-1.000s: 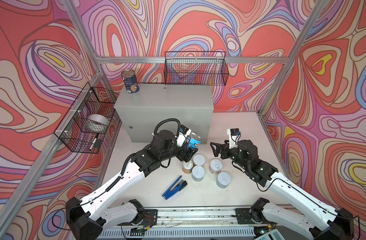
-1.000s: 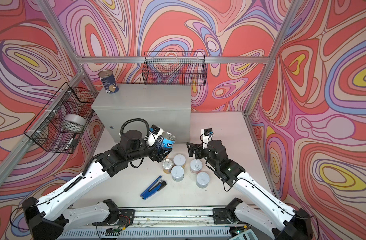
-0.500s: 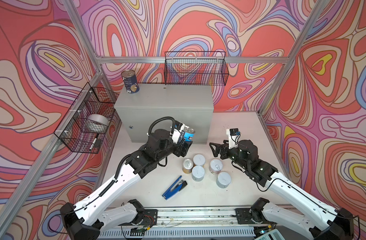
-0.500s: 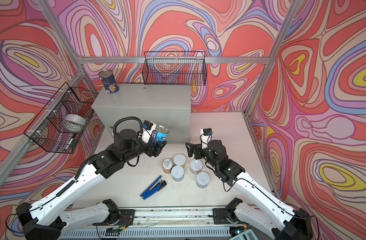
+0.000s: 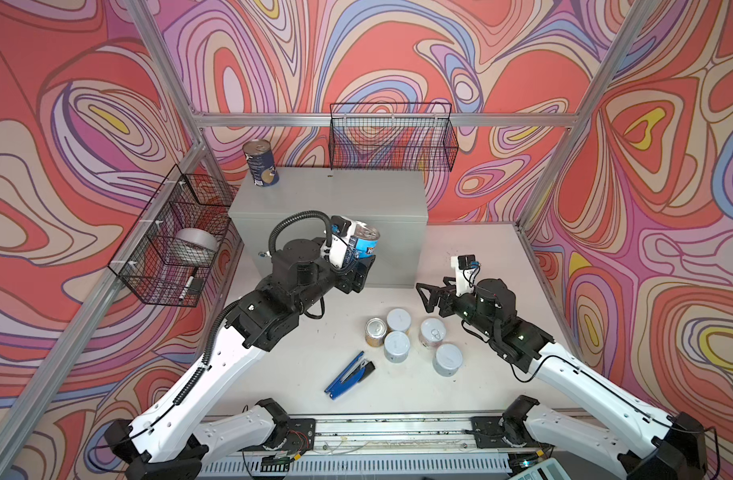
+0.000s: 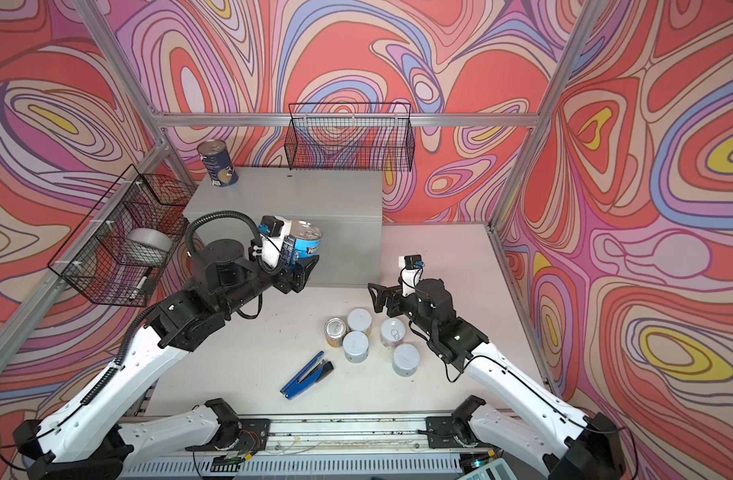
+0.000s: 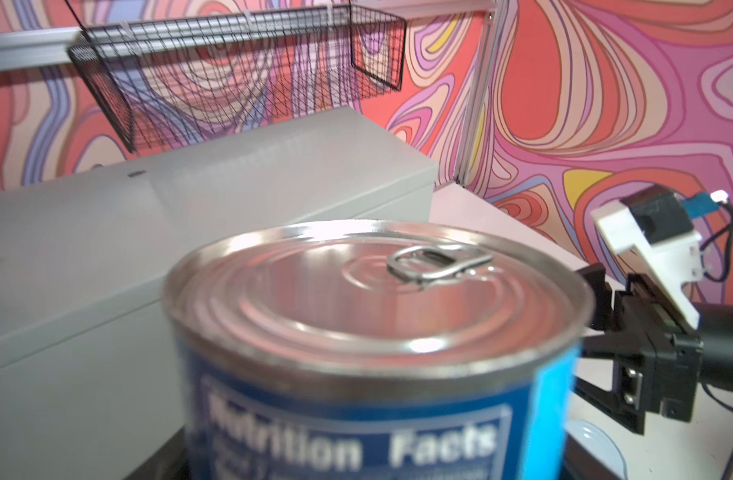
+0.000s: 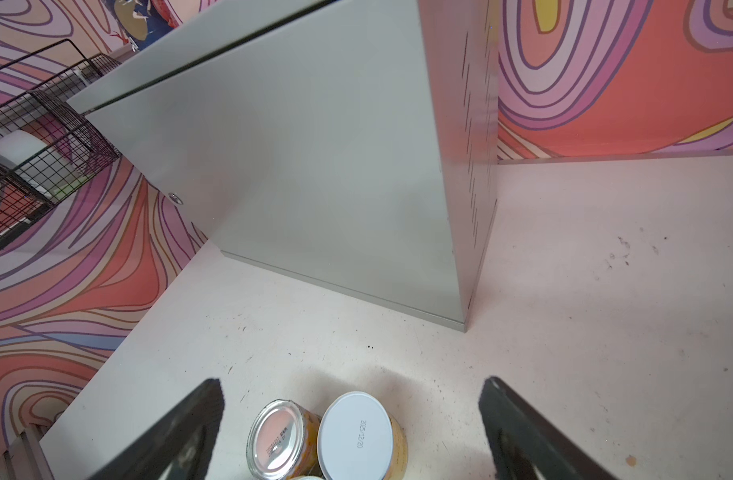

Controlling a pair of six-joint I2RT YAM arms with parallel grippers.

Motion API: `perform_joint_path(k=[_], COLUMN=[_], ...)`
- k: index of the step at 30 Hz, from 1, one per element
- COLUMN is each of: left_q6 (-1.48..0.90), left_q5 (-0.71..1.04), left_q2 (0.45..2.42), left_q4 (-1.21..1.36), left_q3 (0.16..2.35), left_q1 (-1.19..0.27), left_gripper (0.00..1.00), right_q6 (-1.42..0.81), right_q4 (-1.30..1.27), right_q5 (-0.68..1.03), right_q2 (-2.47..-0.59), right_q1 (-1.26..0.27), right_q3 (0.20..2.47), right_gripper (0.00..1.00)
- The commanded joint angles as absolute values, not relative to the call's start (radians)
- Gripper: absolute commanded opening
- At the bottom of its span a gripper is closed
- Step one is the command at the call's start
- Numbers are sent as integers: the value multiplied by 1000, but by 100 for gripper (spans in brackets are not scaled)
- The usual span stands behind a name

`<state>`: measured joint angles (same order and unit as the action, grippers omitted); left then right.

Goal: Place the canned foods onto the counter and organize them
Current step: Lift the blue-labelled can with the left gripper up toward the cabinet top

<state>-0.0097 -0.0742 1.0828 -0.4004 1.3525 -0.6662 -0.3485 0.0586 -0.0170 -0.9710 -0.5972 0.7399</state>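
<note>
Tall can [image 5: 261, 163] on counter [image 5: 335, 199], blue can [image 5: 365, 244] grasped by left gripper [image 5: 362, 257], five small cans [image 5: 397, 346] on table [image 5: 460, 253]: seven; right gripper [image 5: 424, 297] released.

Robot lab test cell, not lived-in room. Wall panels [image 5: 86, 104] on three sides: printed swirls, red, pink, purple, set in bare aluminium frame [image 5: 273, 119]. Two white-and-black arms [image 5: 232, 357] bolted to slotted rail [image 5: 398, 430] along near edge of white table [image 5: 481, 249]. Camera [image 5: 464, 266] on each wrist. Wire baskets [image 5: 392, 137] hung on far and left walls. Grey metal cabinet [image 5: 348, 195] on table, far side.
</note>
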Motion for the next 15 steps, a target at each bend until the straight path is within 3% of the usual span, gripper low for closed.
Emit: perform_joint_path(k=[1,15], left_q6=[26,50], left_q5=[-98,-59], left_q2=[1074,1155], left_q4=[-270,-287], left_q3=[1414,1578], left_q1=[-622,-438], left_gripper=[62,63], right_q6=[-334,-272], right_q4=[28,114], right_q5=[0,-4], right_q2=[-973,-927], right_q1=[-601,-602], right_q3=[726,770], right_gripper=[98,98])
